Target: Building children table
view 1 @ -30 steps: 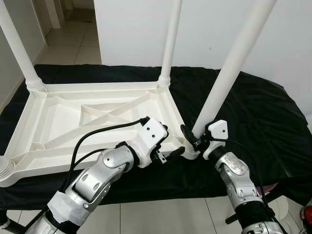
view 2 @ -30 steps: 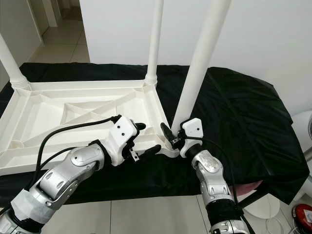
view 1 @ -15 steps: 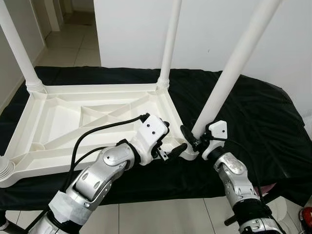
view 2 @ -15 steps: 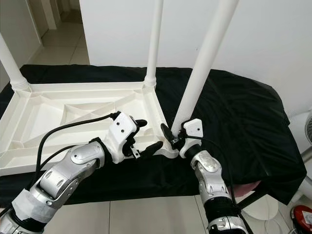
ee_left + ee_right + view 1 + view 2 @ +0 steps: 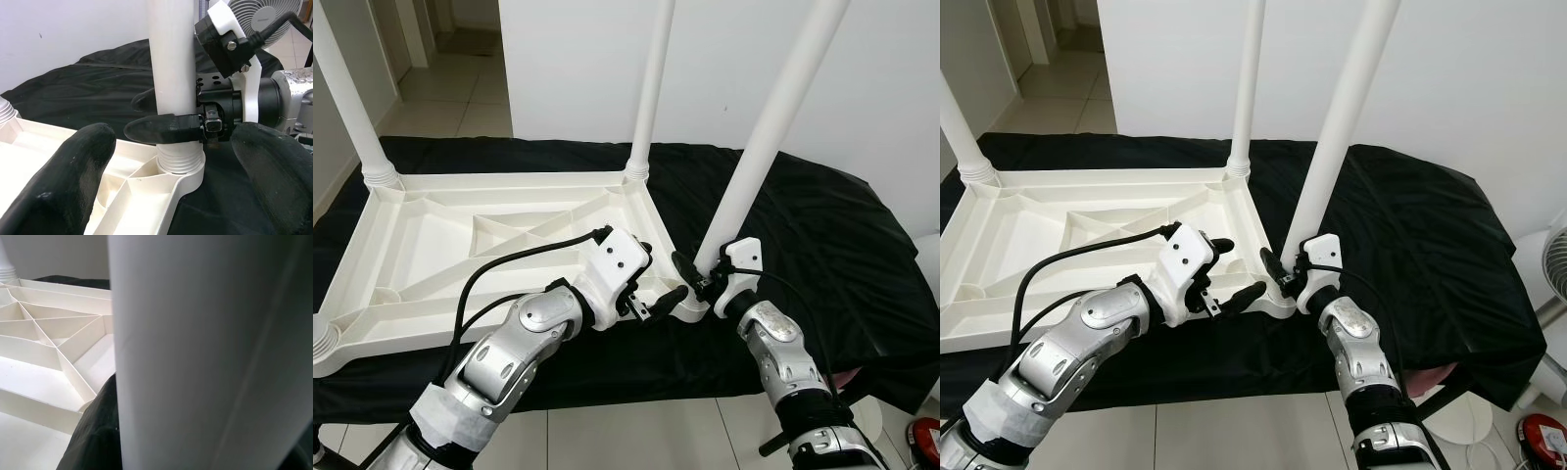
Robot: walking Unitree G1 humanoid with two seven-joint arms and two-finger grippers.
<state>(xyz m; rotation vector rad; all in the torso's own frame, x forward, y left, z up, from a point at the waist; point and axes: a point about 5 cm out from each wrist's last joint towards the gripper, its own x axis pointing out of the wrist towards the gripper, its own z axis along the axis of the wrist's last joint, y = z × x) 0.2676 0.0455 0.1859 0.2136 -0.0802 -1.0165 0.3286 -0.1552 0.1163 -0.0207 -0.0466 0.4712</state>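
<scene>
A white children's table top (image 5: 460,245) lies upside down on a black cloth (image 5: 822,225). Two white legs stand in its far corners (image 5: 651,88) (image 5: 347,98). At the near right corner a third leg (image 5: 773,127) leans slightly right in its socket (image 5: 181,166). My right gripper (image 5: 697,277) is shut on this leg just above the socket; one of its fingers (image 5: 161,133) wraps the leg's base. My left gripper (image 5: 658,281) is open over the same corner, with its fingers (image 5: 63,181) to either side of the socket and not touching the leg.
The near left corner socket (image 5: 323,343) has its leg running out of the picture. A white wall stands close behind. Tiled floor lies in front and to the far left. A fan (image 5: 1552,274) and a red object (image 5: 1542,431) are at the right.
The held leg has swayed a little and now stands slightly more upright. My left gripper has risen slightly. The camera has shifted slightly.
</scene>
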